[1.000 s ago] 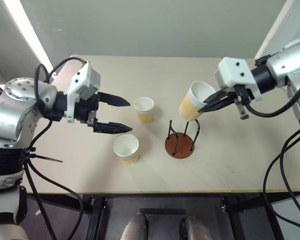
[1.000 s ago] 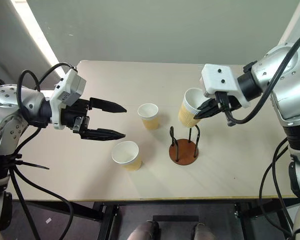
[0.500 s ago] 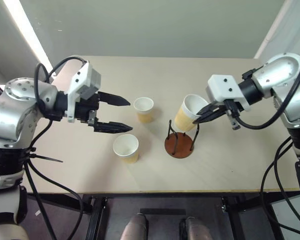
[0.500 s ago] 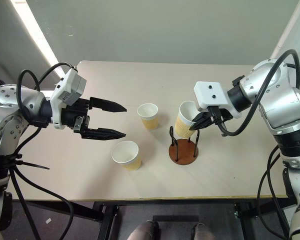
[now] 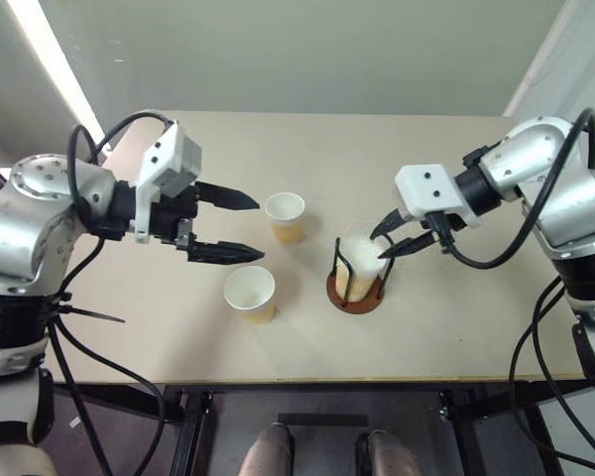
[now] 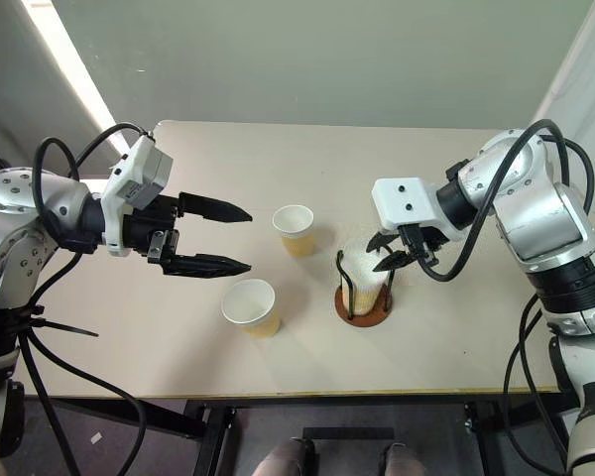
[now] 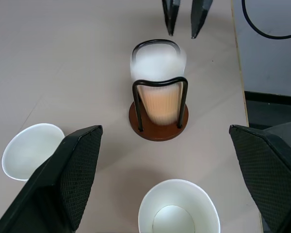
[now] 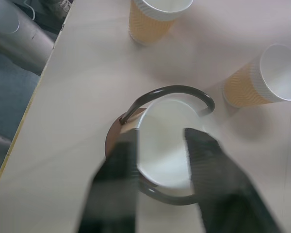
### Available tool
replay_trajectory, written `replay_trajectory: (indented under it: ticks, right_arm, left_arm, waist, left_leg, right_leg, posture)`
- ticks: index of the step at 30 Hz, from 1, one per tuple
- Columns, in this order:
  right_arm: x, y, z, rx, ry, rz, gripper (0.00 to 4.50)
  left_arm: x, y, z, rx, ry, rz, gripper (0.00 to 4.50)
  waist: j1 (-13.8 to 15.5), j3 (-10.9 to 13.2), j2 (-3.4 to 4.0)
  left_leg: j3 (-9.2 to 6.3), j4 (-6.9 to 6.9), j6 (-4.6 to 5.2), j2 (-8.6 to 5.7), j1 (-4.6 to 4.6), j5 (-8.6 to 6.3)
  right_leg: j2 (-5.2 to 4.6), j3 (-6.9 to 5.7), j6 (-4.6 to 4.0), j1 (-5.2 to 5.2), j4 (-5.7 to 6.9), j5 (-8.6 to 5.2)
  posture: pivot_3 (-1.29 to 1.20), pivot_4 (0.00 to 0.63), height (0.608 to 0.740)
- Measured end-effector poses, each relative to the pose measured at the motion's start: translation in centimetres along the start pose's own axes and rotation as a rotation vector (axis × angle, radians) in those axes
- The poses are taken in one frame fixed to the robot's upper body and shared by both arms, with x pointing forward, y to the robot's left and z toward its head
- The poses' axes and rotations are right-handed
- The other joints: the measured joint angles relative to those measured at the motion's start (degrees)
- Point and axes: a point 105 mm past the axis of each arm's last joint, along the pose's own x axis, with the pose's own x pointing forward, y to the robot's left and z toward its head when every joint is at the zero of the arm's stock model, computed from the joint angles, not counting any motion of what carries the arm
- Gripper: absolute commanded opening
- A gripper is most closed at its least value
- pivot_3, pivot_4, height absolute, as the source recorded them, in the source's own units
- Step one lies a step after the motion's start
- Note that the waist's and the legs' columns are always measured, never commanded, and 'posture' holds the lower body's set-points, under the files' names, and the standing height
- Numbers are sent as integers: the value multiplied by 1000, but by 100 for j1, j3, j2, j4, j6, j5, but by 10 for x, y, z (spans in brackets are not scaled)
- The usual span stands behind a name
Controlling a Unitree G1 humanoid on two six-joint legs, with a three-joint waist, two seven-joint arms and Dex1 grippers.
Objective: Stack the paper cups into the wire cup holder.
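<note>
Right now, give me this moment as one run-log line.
right gripper: open above cup in holder | wire cup holder: one cup inside | left gripper: open, empty | cups on table: two, upright

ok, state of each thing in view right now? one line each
Cup in holder: upright between the wire loops, blurred, not gripped.
Wire cup holder: upright on the table, one cup in it.
Far loose cup: upright, empty, on the table.
Near loose cup: upright, empty, on the table.
Left tool: open, holding nothing.
Right tool: open, above the cup's rim.
</note>
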Motion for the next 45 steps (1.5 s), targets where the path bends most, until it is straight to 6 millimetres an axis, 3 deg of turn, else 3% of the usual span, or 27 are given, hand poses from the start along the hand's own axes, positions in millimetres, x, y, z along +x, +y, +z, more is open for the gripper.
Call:
replay_trajectory:
  ticks: [6, 12, 18, 21, 32, 45]
  right_arm:
    - [1, -2, -1, 15, -1, -17, 4399]
    - [-1, -16, 1, 93, -85, -102, 4399]
    - [-41, -29, 27, 215, -303, -169, 4399]
    - [-50, -28, 24, 264, -325, -174, 4399]
    - [-55, -25, 16, 315, -320, -164, 4399]
    - [-55, -19, 17, 329, -342, -93, 4399]
  left_arm:
    - [0, 0, 0, -1, 0, 0, 4500]
    - [1, -3, -3, 36, 43, 10, 4500]
    - [1, -16, -20, 195, 239, 19, 4500]
    - [-2, -20, -33, 266, 352, 4, 4500]
    - [2, -44, -46, 332, 481, -69, 4500]
    - [-1, -56, -68, 298, 609, -54, 4500]
  waist:
    - [0, 0, 0]
    - [-8, 0, 1]
    - [-10, -1, -2]
    - [-9, -1, -2]
    - [-15, -1, -2]
    - [-16, -1, -1]
  left_leg:
    - [0, 1, 0, 0, 0, 0]
    - [0, 2, 0, 0, 0, 0]
    - [1, -3, -11, 1, 0, 3]
    - [0, -2, -17, 0, 0, 5]
    - [-2, -3, -2, 3, 4, -3]
    - [-1, -4, -2, 3, 3, -6]
  right_leg:
    - [0, 0, 1, 0, 0, 0]
    - [0, 0, 1, 0, 1, 1]
    - [4, 0, -9, 0, -7, -6]
    - [4, 0, -15, 0, -5, -9]
    - [4, 0, -15, -2, 3, -9]
    - [5, 0, -16, -2, 2, -10]
  posture:
    - [0, 150, 740]
    - [0, 150, 740]
    - [0, 150, 740]
    - [0, 150, 740]
    - [0, 150, 740]
    - [0, 150, 740]
